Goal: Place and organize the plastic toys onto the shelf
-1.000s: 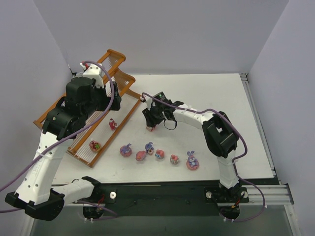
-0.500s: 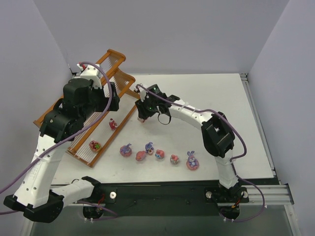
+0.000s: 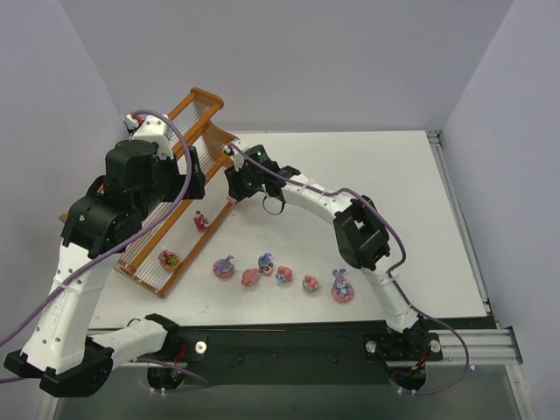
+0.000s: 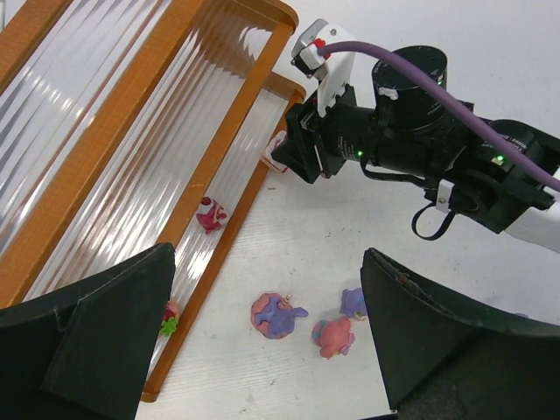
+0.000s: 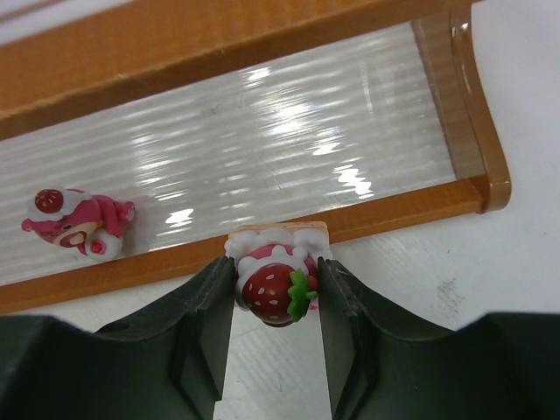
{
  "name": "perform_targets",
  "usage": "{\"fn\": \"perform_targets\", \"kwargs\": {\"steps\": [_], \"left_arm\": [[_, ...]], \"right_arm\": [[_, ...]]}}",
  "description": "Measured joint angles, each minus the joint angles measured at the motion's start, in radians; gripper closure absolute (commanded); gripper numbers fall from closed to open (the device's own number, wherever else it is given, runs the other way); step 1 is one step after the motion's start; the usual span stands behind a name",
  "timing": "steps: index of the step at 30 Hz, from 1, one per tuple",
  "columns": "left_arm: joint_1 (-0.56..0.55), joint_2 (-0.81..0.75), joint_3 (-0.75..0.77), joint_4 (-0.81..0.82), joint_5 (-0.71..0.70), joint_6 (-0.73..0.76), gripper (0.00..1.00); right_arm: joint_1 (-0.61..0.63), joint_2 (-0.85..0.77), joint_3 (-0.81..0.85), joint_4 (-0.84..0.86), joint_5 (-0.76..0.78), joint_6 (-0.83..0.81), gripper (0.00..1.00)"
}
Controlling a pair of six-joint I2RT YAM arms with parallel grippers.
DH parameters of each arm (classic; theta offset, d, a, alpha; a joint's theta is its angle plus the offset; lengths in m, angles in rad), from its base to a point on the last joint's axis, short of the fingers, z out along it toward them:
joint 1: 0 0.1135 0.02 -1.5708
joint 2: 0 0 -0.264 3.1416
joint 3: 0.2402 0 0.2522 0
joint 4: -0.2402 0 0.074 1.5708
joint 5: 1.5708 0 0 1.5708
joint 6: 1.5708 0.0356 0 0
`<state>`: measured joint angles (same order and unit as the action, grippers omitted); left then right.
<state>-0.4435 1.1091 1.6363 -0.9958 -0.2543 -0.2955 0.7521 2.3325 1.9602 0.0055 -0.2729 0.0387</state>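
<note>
Your right gripper (image 5: 274,296) was clamped on a strawberry toy (image 5: 271,282) at the shelf (image 5: 262,52) bottom tier's edge. Your left gripper (image 4: 267,293) hung wide apart, empty. On that tier sat two toys (image 3: 200,220); six more toys (image 3: 283,275) waited on the table (image 3: 385,166).

High fixed overhead view, two wrist views angled down, right closest, all sharing the shelf (image 3: 206,96)

White tabletop (image 3: 394,175) between pale grey walls (image 3: 306,61), a black strip (image 3: 289,346) along its near edge
</note>
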Motion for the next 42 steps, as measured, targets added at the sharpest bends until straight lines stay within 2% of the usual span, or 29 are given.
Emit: {"fn": "perform_targets", "kwargs": {"steps": [22, 31, 42], "left_arm": [[0.0, -0.009, 0.017, -0.052, -0.004, -0.012, 0.03], [0.0, -0.011, 0.017, -0.077, -0.004, -0.012, 0.03], [0.0, -0.009, 0.017, -0.079, -0.004, -0.012, 0.03]], "right_arm": [[0.067, 0.043, 0.01, 0.133, 0.084, 0.001, 1.0], [0.067, 0.117, 0.052, 0.17, 0.089, -0.016, 1.0], [0.067, 0.137, 0.058, 0.185, 0.091, -0.05, 0.94]]}}
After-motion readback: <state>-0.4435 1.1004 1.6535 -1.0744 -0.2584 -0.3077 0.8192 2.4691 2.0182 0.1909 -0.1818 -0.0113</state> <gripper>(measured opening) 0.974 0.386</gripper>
